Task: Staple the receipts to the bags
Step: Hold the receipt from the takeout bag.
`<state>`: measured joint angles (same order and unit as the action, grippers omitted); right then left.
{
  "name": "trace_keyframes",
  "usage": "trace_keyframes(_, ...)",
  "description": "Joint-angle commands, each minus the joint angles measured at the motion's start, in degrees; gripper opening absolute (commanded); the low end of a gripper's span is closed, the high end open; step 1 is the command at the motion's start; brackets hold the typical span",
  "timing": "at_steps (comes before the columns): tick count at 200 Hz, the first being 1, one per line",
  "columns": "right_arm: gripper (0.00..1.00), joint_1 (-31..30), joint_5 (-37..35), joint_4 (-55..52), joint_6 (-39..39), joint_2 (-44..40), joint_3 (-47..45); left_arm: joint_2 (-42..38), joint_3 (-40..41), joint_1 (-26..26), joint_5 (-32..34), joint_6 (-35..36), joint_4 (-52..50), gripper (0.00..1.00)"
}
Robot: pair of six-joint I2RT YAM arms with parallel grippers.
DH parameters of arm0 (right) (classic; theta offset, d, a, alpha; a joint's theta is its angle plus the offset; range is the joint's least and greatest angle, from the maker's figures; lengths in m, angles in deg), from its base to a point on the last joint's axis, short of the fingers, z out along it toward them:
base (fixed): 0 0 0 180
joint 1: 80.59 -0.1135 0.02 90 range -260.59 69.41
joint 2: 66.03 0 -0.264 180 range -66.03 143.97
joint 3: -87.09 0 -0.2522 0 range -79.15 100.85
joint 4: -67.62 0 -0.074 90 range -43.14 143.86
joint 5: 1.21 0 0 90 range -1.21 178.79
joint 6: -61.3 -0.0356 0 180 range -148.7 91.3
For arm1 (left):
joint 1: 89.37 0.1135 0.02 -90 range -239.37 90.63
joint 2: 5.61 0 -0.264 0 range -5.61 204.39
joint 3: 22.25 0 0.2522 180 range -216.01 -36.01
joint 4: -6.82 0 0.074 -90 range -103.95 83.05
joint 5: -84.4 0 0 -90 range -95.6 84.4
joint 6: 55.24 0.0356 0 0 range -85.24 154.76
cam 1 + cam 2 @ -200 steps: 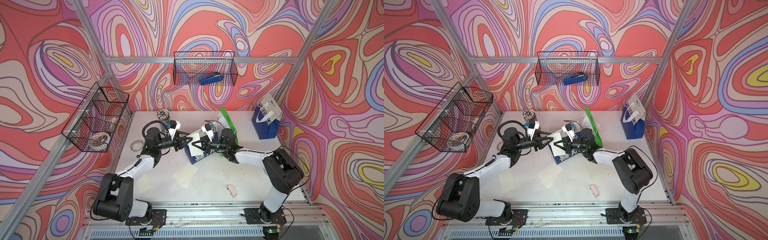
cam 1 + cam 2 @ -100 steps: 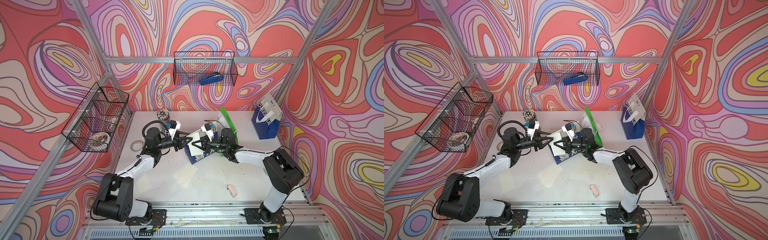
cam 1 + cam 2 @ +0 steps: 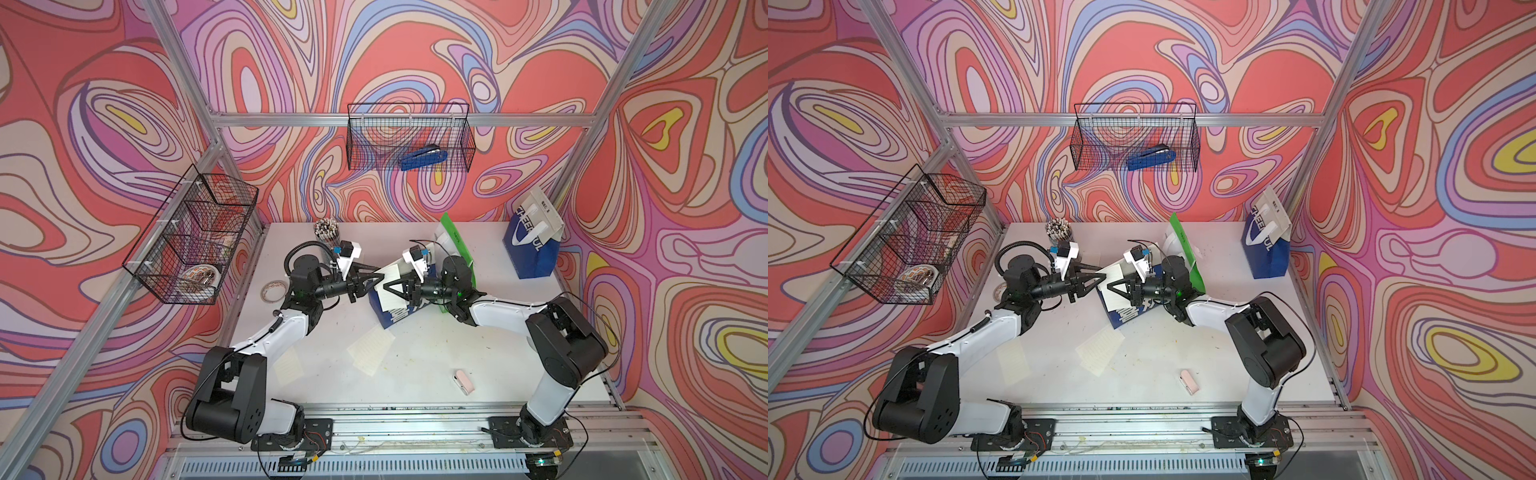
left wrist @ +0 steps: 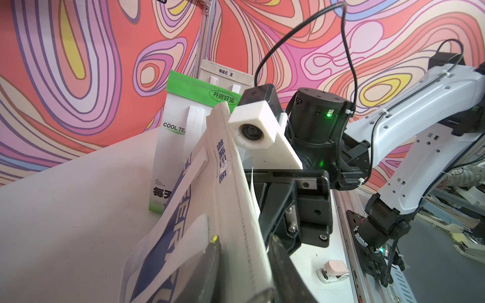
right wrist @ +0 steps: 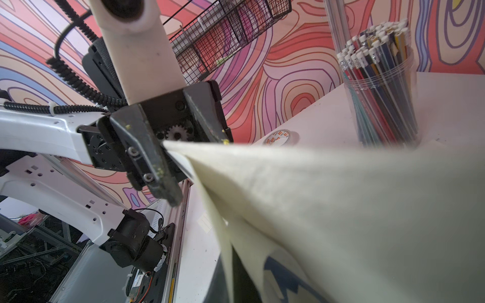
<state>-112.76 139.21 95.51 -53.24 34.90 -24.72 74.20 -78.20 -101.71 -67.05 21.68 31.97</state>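
- Pinching the top edge of the blue-white bag [image 3: 395, 311], the right gripper [image 3: 384, 287] has its jaws together on the paper.
- The left gripper [image 3: 375, 277] meets it from the opposite side. Its fingers [image 4: 211, 270] stand one on each side of the same top edge, but I cannot tell whether they press it or merely straddle it.
- A lined receipt [image 3: 388, 275] seems to lie against the bag's upper face, between the two grippers, though the wrist views blur it.
- The bag stands tilted near the middle of the table [image 3: 415, 374], with big Chinese characters on its lower face.
- Just behind it stands the green-white bag [image 3: 455, 243]. The "CHEERFUL" bag [image 3: 532, 253] stands well apart in the far right corner.
- A loose receipt [image 3: 371, 347] lies flat just in front of the held bag, and another receipt [image 3: 289, 365] lies further to the left.
- A small pink stapler [image 3: 464, 381] lies near the front edge. A blue stapler [image 3: 424, 158] sits in the wire basket [image 3: 365, 137] on the back wall.
- A pencil cup [image 3: 326, 230] and a tape roll [image 3: 272, 289] sit on the left gripper's side.
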Motion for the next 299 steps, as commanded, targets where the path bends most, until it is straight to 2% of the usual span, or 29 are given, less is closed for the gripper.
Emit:
trace_keyframes(1, 0.00, 0.35, 0.12, 0.28, 0.05, -1.08, 0.67, -0.01, -0.43, 0.21, -0.77, 1.04, 0.02, 0.30)
trace_keyframes(11, 0.00, 0.35, 0.06, 0.28, 0.06, -1.09, 0.75, -0.01, -0.43, 0.21, -0.86, 1.04, 0.02, 0.27)
trace_keyframes(38, 0.00, 0.35, -0.03, 0.19, 0.10, -1.08, 0.61, -0.05, -0.61, 0.21, -0.86, 1.65, -0.49, 0.07)
trace_keyframes(54, 0.00, 0.35, -0.56, 0.11, 0.17, -1.35, 0.35, -0.27, -0.70, 0.21, -0.68, 2.20, -1.01, 0.00)
trace_keyframes(60, 0.00, 0.35, -1.06, -0.18, 0.28, -1.55, 0.17, -0.51, -0.64, 0.21, -0.47, 2.60, -1.30, 0.00)
trace_keyframes(67, 0.06, 0.35, -1.89, -0.92, 0.85, -1.97, -0.07, -0.74, -0.70, 0.20, 0.01, 3.28, -2.10, 0.00)
trace_keyframes(94, 0.15, 0.36, -5.44, -4.79, 4.51, -4.76, -1.03, -1.97, -1.08, 0.21, 1.07, 6.98, -6.73, 0.00)
trace_keyframes(125, 0.32, 0.37, -9.36, -11.88, 9.61, -9.50, -1.98, -2.68, -1.84, 0.21, 1.74, 8.82, -9.15, 0.00)
trace_keyframes(141, 0.36, 0.35, -12.45, -19.17, 13.96, -13.71, -2.82, -3.49, -2.08, 0.21, 3.59, 10.41, -11.07, 0.00)
trace_keyframes(156, 0.44, 0.35, -20.33, -30.61, 15.92, -17.67, -2.36, -4.47, -2.98, 0.21, 5.37, 13.24, -15.88, 0.00)
trace_keyframes(173, 0.45, 0.35, -26.94, -45.34, 19.59, -21.19, -0.68, -5.25, -4.14, 0.24, 6.91, 14.87, -20.58, 0.00)
trace_keyframes(201, 0.45, 0.26, -30.44, -59.73, 23.99, -27.18, -1.63, -6.33, -4.06, 0.30, 8.17, 16.83, -22.49, 0.00)
trace_keyframes(220, 0.45, 0.23, -31.61, -71.87, 36.48, -29.40, 0.65, -6.17, -3.77, 0.38, 8.70, 16.69, -21.96, 0.00)
trace_keyframes(241, 0.45, -0.31, -35.02, -84.62, 48.23, -27.96, 5.07, -5.59, -3.77, 0.45, 8.80, 16.12, -21.26, 0.00)
trace_keyframes(259, 0.47, -3.99, -37.38, -97.14, 60.84, -24.69, 6.47, -5.97, -3.75, 0.55, 8.69, 16.05, -21.40, 0.00)
trace_keyframes(275, 0.51, -7.91, -43.93, -98.67, 64.57, -24.35, 3.23, -6.66, -3.60, 0.73, 9.15, 16.66, -22.19, 0.00)
trace_keyframes(297, 0.55, -8.71, -45.03, -97.34, 64.54, -25.59, 0.58, -7.13, -3.51, 1.15, 9.67, 16.94, -22.72, 0.00)
trace_keyframes(299, 0.58, -8.71, -45.03, -97.19, 64.24, -25.64, 0.45, -7.13, -3.51, 1.17, 9.68, 16.86, -22.74, 0.00)
